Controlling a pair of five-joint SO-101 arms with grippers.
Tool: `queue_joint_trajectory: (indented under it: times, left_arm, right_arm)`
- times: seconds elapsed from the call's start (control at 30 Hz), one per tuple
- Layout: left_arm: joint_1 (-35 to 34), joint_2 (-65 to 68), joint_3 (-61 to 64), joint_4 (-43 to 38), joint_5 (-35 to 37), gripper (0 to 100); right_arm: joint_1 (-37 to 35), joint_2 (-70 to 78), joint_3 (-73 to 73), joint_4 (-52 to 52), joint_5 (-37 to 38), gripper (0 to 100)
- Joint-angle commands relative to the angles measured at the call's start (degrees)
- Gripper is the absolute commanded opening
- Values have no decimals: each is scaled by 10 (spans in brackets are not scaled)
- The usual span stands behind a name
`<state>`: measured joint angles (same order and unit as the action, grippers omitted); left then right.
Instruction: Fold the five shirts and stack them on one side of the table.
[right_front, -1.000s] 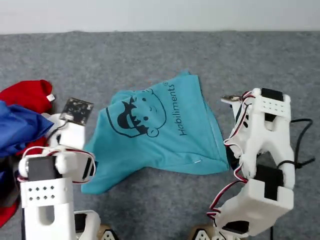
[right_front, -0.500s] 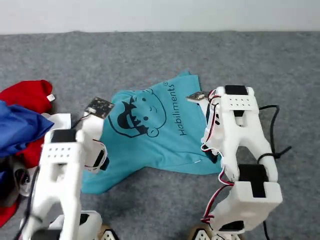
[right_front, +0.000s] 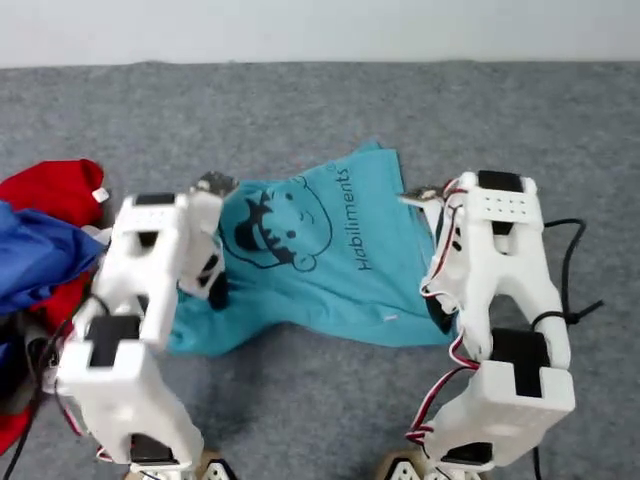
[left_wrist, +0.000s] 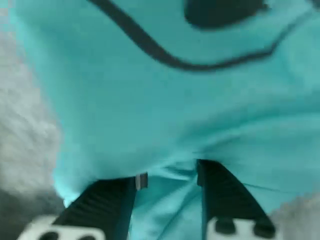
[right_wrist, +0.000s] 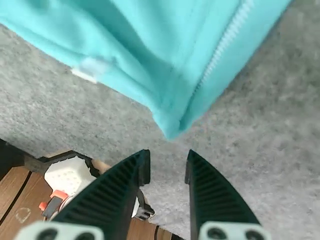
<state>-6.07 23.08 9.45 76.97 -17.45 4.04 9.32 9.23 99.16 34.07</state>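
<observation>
Right now my left gripper (left_wrist: 167, 175) sits low on the teal shirt (left_wrist: 165, 100), its two black fingers (left_wrist: 102, 200) spread apart with a soft fold of the cloth bunched between them. They are apart, not pinched together. My right gripper (right_wrist: 167, 155) hangs above the grey table (right_wrist: 260, 125) with its fingers parted and nothing between them; the shirt's lower corner, with its stitched hem and a small white tag (right_wrist: 90, 67), lies just beyond the tips and does not touch them. From above, the shirt lies print side up near the middle of the table, rumpled along its near edge, with my left arm (right_front: 130, 330) over its left side and my right arm (right_front: 505, 300) over its right. Past my left arm, at the table's edge, lies a heap — a red shirt (right_front: 55, 190) with a blue shirt (right_front: 35, 255) partly over it. Farthest off, a pale wall (right_front: 320, 30) runs along the back of the table.
</observation>
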Motion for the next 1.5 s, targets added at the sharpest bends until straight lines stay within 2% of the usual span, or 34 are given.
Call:
queue_joint_trajectory:
  times: [0.0,0.27,0.37,0.47,0.6,0.9,1.07,1.47]
  left_arm:
    - [-5,61,-196,44,18,163]
    - [-3,132,-479,159,20,162]
    - [-5,138,-542,231,19,162]
    - [-18,117,-543,237,18,161]
    - [-27,43,-473,237,-11,162]
    - [-41,-199,-132,236,-158,161]
    - [-58,-229,-12,227,-233,162]
    - [-84,-229,143,-104,-218,163]
  right_arm:
    - [18,-74,-30,10,4,127]
    - [17,-155,-27,10,4,126]
    - [18,-167,-27,22,4,126]
    - [20,-174,-27,29,4,126]
    - [22,-175,-27,30,-6,126]
    - [21,-175,-27,30,-37,126]
    - [21,-175,-27,29,-37,126]
    - [21,-175,-27,29,-38,126]
